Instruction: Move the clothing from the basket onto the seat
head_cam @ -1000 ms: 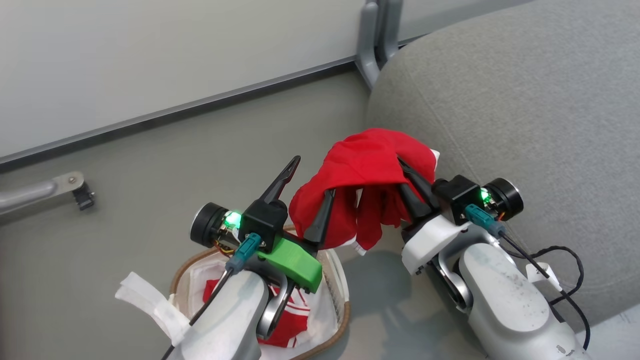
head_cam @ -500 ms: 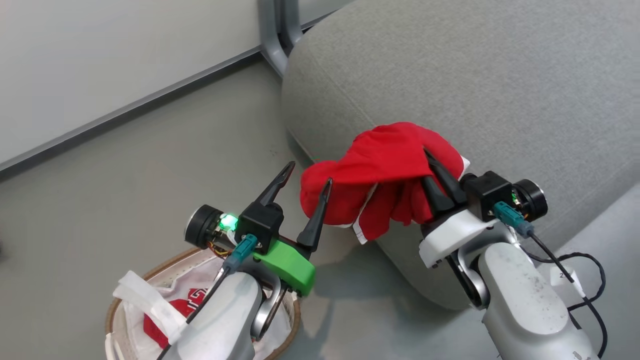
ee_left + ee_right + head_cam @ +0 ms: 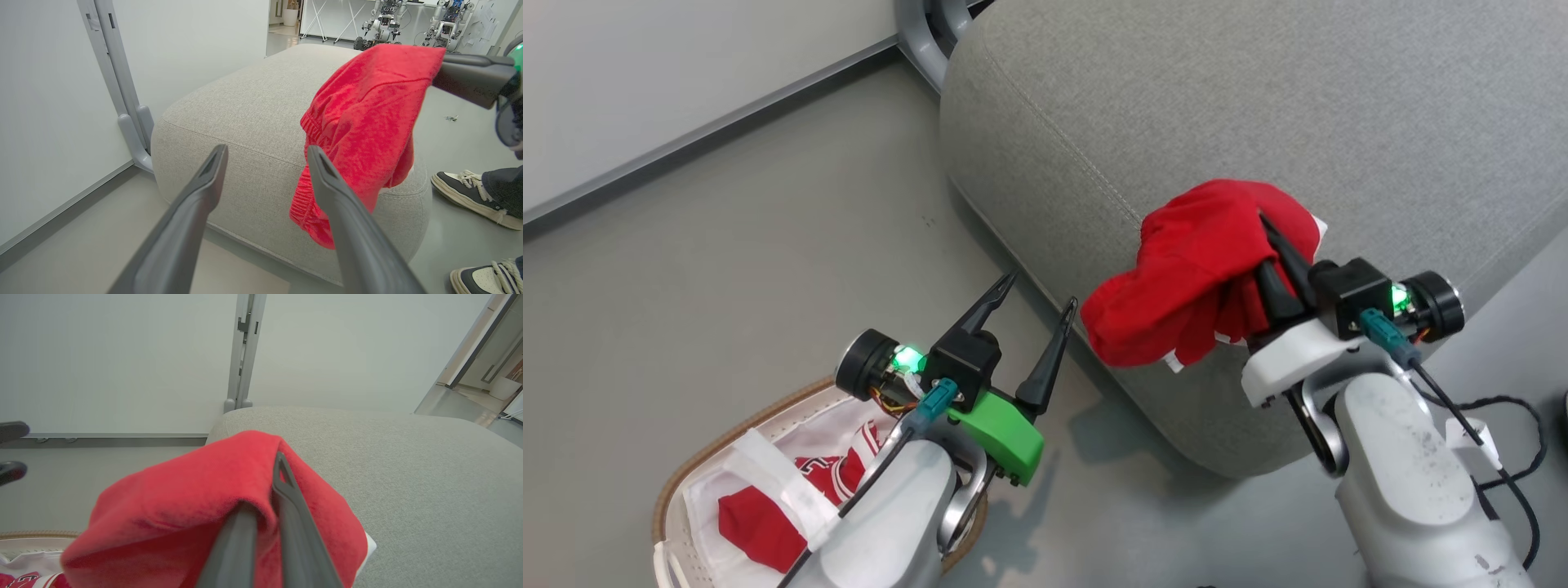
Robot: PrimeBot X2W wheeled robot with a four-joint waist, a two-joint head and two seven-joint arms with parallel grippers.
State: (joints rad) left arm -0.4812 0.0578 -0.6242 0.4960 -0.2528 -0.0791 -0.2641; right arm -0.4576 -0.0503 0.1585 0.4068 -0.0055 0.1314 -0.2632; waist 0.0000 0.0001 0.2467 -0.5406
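Right gripper is clamped on a red garment, fingers pressed together with the cloth folded over and around them; in the right wrist view one finger is half buried in fabric. The garment is in the air above the near edge of the seat. Its upper bulk is over the cushion top, and its lower folds hang past the edge, in front of the cushion's side. You cannot tell from these views whether it brushes the upholstery.

Left gripper is spread wide, holding nothing, above the floor between the basket and the seat. Its inner finger is near the garment's hanging hem.

The basket, at lower left of the head view, holds more clothing: the jersey and another red piece lie on the white liner.

Risks, as you judge them:
- Let go here and the overhanging weight likely drags the piece off the edge to the floor. Carry it further in over the cushion first.
- Cloth wrapped round the fingers may cling when they part and come back with the arm.
- The hem could catch on the left finger if either arm swings across.
- A person's shoe is near the seat's far side; watch your reach.
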